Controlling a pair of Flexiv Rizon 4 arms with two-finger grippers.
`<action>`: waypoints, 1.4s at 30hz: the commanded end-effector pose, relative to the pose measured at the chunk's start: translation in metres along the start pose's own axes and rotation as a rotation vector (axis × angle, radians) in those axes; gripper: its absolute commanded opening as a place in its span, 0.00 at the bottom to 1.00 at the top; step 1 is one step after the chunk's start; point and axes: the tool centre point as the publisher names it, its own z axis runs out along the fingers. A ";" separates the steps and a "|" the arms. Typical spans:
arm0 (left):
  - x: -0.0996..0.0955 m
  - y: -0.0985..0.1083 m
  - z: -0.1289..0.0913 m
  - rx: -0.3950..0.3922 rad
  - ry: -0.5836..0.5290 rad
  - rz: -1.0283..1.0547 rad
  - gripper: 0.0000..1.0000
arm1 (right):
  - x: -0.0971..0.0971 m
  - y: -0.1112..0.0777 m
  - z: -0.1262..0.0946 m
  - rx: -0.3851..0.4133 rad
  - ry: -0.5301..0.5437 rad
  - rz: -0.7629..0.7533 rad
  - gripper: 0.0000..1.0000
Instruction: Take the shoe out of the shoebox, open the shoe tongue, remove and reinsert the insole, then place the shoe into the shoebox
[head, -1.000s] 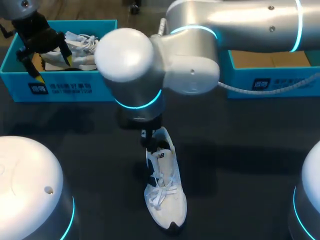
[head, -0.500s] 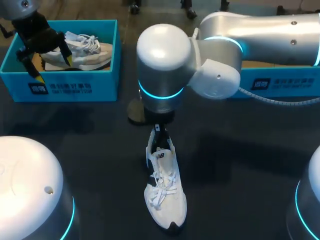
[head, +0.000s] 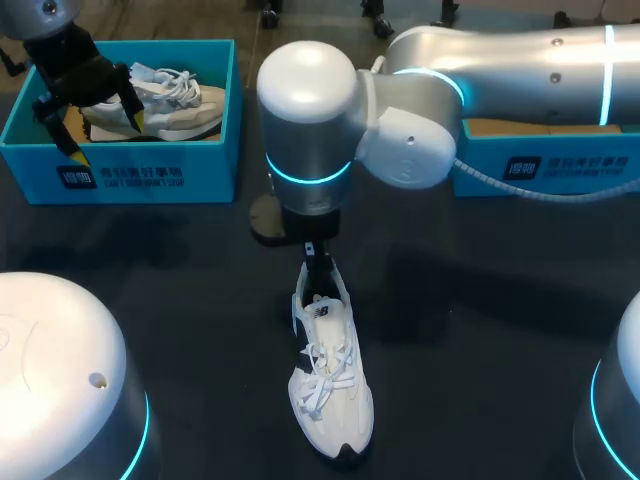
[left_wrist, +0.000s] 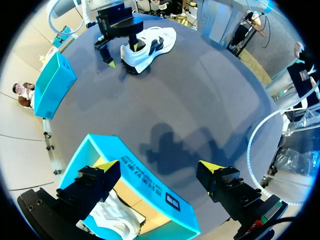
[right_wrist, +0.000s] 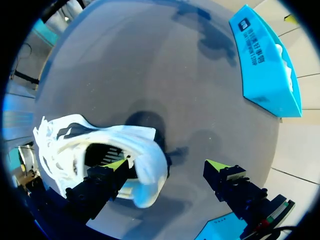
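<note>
Head view: white shoe (head: 330, 390) lies mid-table (head: 480, 330), bare surface all round. Right gripper (right_wrist: 167, 167) straddles its heel, jaws open. Left gripper (head: 105, 135) hangs open over the left shoebox (head: 130, 182) wall.

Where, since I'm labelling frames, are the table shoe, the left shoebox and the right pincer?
table shoe (head: 326, 376): head view, on its laces
left shoebox (head: 205, 166): head view, front wall
right pincer (right_wrist: 166, 165): right wrist view, midway between fingertips
</note>
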 end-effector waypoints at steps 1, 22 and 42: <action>0.000 0.000 0.000 -0.001 0.003 0.000 1.00 | -0.003 -0.001 0.018 -0.011 0.009 -0.008 1.00; 0.000 0.000 0.000 -0.001 0.003 0.000 1.00 | 0.004 -0.003 0.033 -0.014 0.059 0.000 0.45; 0.000 0.000 0.000 -0.001 0.003 0.000 1.00 | 0.013 -0.007 -0.001 0.056 0.027 0.021 0.00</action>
